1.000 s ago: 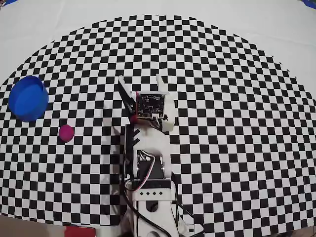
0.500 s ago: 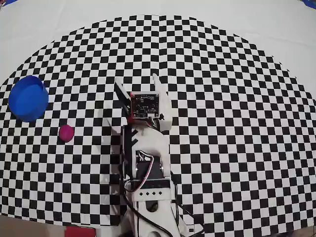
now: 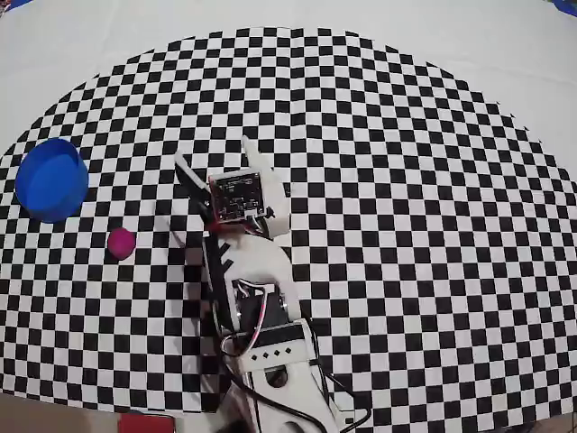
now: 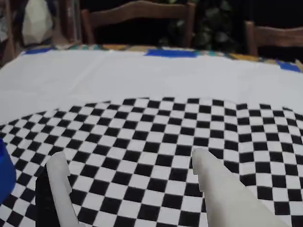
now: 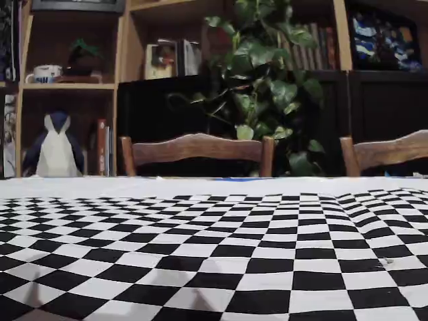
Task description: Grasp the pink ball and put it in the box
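Note:
The pink ball (image 3: 121, 243) lies on the checkered cloth at the left of the overhead view, just below the box (image 3: 51, 179), a round bright-blue container near the left edge. My gripper (image 3: 214, 152) hangs above the cloth near the middle, to the right of both, its fingers spread apart and nothing between them. In the wrist view the gripper (image 4: 128, 159) is open over bare checker squares, and a sliver of the blue box (image 4: 5, 170) shows at the left edge. The ball is out of the wrist view.
The arm's base (image 3: 270, 361) stands at the bottom centre of the overhead view. A white tablecloth (image 4: 142, 75) extends past the checkered mat. Wooden chairs (image 5: 197, 150) and shelves stand behind the table's far edge.
My gripper has swung to the left, toward the ball and the box, staying open. The ball and the box have not moved.

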